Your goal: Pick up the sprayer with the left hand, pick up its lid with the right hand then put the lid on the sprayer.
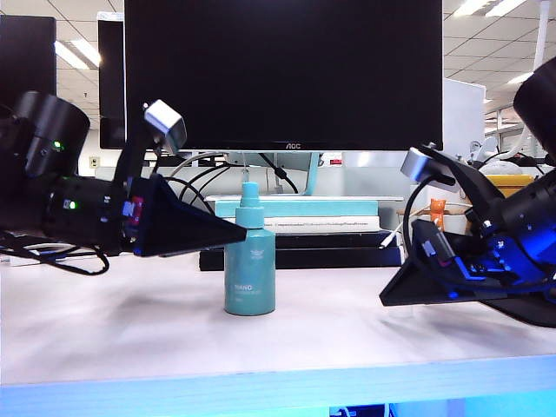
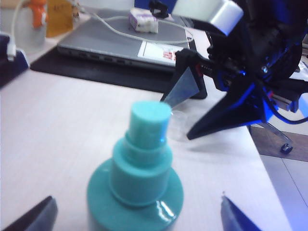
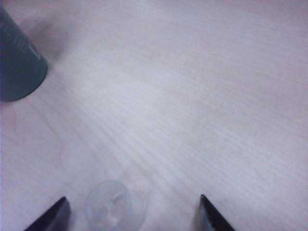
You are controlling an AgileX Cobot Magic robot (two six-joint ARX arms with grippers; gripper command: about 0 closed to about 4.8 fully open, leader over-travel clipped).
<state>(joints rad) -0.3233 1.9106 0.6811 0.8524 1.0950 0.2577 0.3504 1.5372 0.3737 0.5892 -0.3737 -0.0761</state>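
The teal sprayer stands upright mid-table, bare nozzle head up. My left gripper is level with its neck. In the left wrist view the sprayer sits between the wide-apart fingertips of the left gripper, open, with a gap on each side. The clear lid rests on the table between the spread fingers of my right gripper, open, nearer one finger and touching neither. The left wrist view also shows the lid at the right gripper's tips, just beyond the sprayer. The right gripper hangs low at the table's right.
A black monitor on its stand rises behind the sprayer, with stacked books under it. A closed laptop with a white cable lies on a dark mat. The table's front edge runs close to the camera.
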